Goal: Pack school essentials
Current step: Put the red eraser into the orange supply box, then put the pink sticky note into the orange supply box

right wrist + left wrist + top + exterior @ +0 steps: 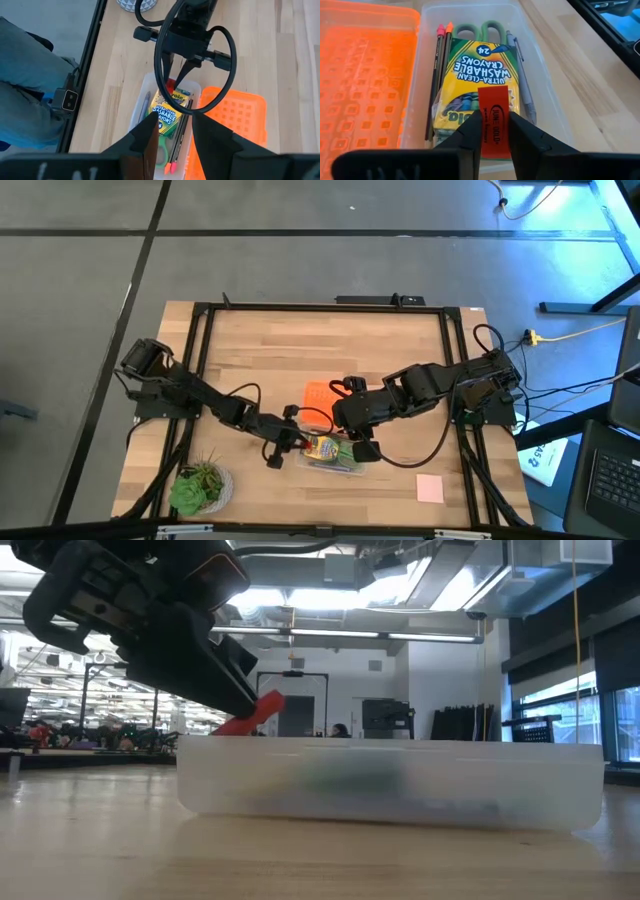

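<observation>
Spanning a pale wooden table [250, 350]; left end effector [495, 131] pinching the red eraser [493, 120].

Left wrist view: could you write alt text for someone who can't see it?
The left gripper holds a red eraser above a clear case containing a crayon box, scissors, two pencils and a pen. Its orange lid lies open alongside.

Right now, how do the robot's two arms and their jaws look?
Both arms are dark, almost black, built of blocky jointed segments. The left gripper has two flat, tapering dark jaws; the right gripper has the same broad dark pair. A black cable loops loosely beside each arm, forming a wide ring near the left wrist.
</observation>
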Robot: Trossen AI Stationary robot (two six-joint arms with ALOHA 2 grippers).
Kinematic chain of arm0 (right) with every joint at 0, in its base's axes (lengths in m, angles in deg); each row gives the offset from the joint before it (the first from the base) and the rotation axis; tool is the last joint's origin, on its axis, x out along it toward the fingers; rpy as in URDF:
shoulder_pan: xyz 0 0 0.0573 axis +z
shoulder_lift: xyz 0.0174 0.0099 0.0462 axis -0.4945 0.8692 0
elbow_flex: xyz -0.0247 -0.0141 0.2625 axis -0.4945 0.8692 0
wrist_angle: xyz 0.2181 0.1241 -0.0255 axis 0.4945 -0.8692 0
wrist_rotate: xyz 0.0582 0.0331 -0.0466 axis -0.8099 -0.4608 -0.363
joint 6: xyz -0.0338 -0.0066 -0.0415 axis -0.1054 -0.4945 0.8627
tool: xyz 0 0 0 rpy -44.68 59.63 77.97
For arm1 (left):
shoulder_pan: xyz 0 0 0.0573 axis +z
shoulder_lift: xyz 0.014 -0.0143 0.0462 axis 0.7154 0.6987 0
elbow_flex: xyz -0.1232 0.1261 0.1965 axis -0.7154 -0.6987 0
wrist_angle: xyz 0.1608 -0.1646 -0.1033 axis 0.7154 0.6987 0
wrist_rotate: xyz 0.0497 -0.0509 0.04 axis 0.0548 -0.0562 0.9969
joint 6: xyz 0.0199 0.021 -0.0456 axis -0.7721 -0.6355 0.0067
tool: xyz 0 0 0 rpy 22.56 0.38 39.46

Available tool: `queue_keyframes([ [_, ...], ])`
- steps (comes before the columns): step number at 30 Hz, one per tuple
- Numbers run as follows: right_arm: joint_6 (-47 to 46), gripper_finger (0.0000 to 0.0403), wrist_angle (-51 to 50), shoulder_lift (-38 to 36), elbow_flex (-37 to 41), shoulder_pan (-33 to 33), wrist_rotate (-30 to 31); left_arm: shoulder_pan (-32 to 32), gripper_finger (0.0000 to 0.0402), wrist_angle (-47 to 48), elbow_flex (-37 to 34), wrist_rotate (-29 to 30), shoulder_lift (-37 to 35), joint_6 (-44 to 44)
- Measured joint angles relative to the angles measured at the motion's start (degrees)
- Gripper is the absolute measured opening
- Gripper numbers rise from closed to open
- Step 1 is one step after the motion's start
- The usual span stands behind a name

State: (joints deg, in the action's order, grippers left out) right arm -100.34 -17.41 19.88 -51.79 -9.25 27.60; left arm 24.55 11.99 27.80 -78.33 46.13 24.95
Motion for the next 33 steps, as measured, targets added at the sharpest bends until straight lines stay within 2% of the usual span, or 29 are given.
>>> queue_keyframes([
  [12,0.02,0.012,0.02,0.0,0.0,0.0,0.0,0.0,0.0158,0.0,0.0,0.82,0.0,0.22],
  [19,0.01,0.012,0.02,0.0,0.0,0.0,0.0,0.0,0.0164,0.33,-0.02,0.61,-1.75,0.39],
  [26,0.0,0.012,0.07,0.0,0.0,0.0,0.0,0.0,0.0164,5.81,-0.02,0.63,-8.48,0.04],
  [29,0.35,0.012,0.25,0.0,0.0,0.0,0.05,0.0,0.0164,9.65,-0.02,2.09,-11.66,0.1],
  [33,6.05,0.012,3.75,0.0,0.02,-0.07,0.07,0.0,0.0164,14.18,-0.02,5.41,-15.52,0.46],
])
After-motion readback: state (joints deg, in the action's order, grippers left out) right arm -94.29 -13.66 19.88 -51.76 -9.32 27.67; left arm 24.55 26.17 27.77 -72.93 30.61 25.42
